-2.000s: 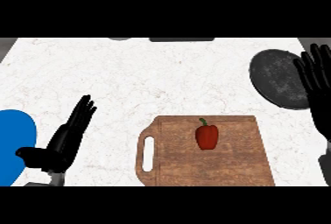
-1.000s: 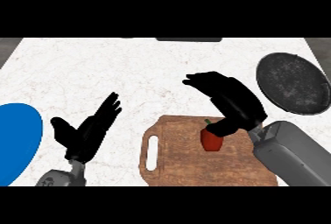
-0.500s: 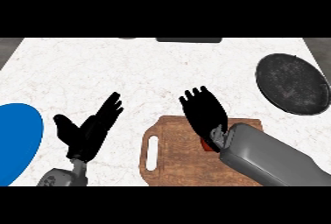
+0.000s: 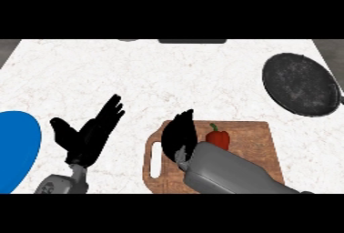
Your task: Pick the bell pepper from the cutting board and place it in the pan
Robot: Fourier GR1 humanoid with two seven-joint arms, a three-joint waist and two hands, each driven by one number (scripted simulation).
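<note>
A red bell pepper point(image 4: 218, 139) with a green stem stands on the wooden cutting board point(image 4: 255, 136) at the lower middle. My right hand point(image 4: 181, 136) is over the board's left part, just left of the pepper, edge-on with straight fingers pointing away; it holds nothing. The dark round pan point(image 4: 300, 84) lies at the far right of the counter, well away from the board. My left hand point(image 4: 87, 134) rests open at the lower left, fingers up.
A blue plate point(image 4: 15, 150) is cut off by the left edge, close to the left hand. Dark objects point(image 4: 191, 41) sit along the counter's far edge. White marble counter point(image 4: 168, 77) stretches between the board and the pan.
The right hand swung from the pan side to above the board, then slid down and left, uncovering the pepper. The left hand moved right, its thumb swinging up, then barely shifted.
</note>
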